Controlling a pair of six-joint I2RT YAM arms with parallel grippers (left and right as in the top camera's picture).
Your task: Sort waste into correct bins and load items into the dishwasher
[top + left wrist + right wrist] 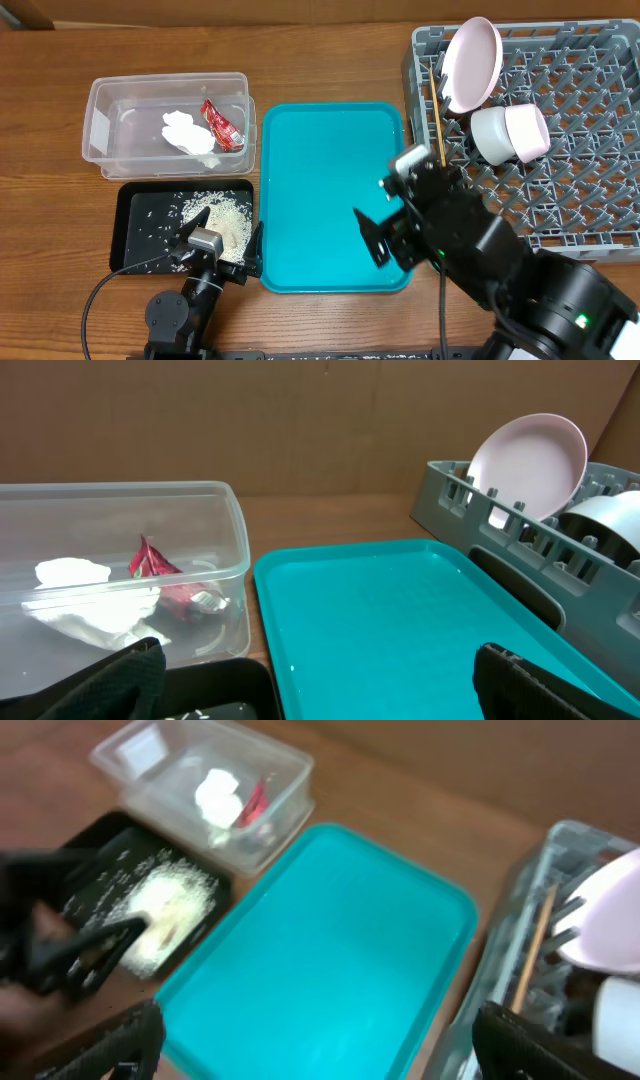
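The clear tub (100, 120) holds the white napkin (187, 132) and the red wrapper (222, 125); both also show in the left wrist view, wrapper (150, 560) and napkin (75, 575). Rice grains (225, 215) lie in the black tray (135, 215). The grey dish rack (580, 200) holds a pinkish plate (472, 62) on edge, a white bowl (510, 133) on its side and chopsticks (438, 115). My left gripper (220, 240) is open and empty at the black tray's near right corner. My right gripper (375, 240) is open and empty above the teal tray's right front.
The empty teal serving tray (320, 180) lies between the black tray and the rack. The tub stands behind the black tray. The right arm's bulk covers the rack's front left corner and the table's front right.
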